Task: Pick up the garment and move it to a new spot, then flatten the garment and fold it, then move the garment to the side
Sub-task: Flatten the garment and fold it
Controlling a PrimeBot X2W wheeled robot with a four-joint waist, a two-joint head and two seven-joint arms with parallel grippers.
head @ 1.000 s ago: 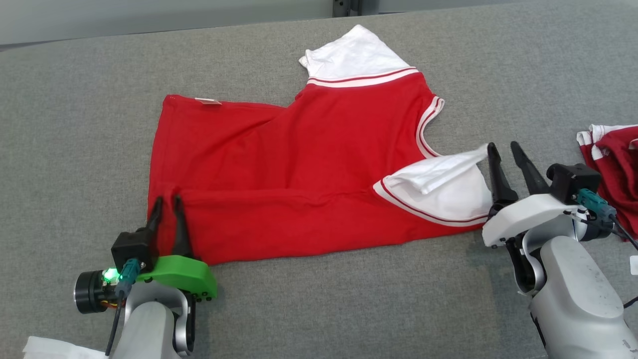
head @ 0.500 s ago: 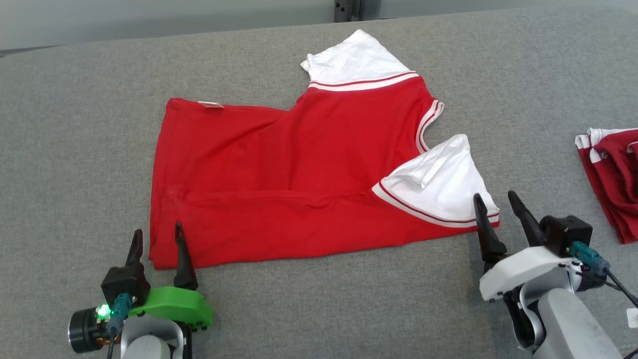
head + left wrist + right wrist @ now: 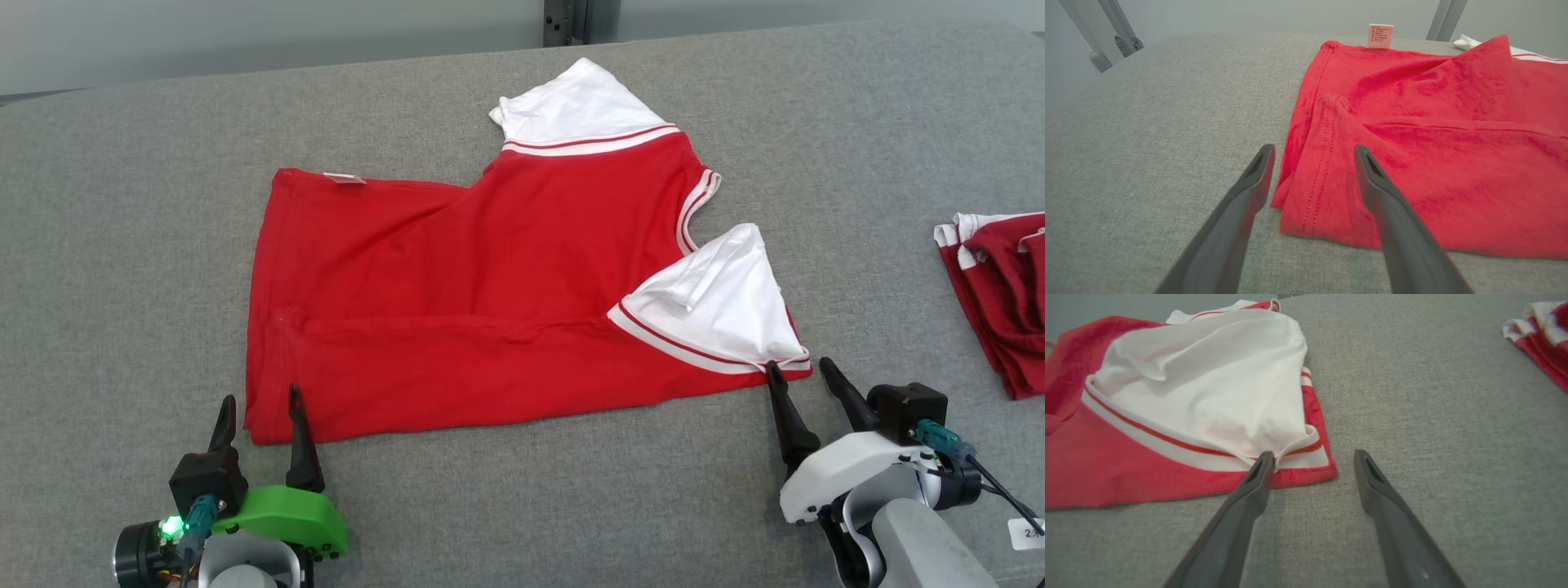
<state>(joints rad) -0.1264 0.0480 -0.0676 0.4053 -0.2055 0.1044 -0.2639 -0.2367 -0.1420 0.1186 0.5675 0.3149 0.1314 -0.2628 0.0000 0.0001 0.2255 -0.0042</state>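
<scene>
Head view first: red garment with white sleeves lies spread near the middle of the grey padded table, and a long fold runs along its near side. The left gripper stands at the near left corner of the garment, its jaws wide apart and holding nothing. The right gripper stands at the near right corner, just beside the white sleeve, also spread and empty. A second red and white cloth pile lies well apart, at the right edge. In the left wrist view, one finger is over bare table and the other over the red hem corner; a small label stands up at the far hem. In the right wrist view, one fingertip is at the striped cuff of the sleeve and the other is over bare table.
</scene>
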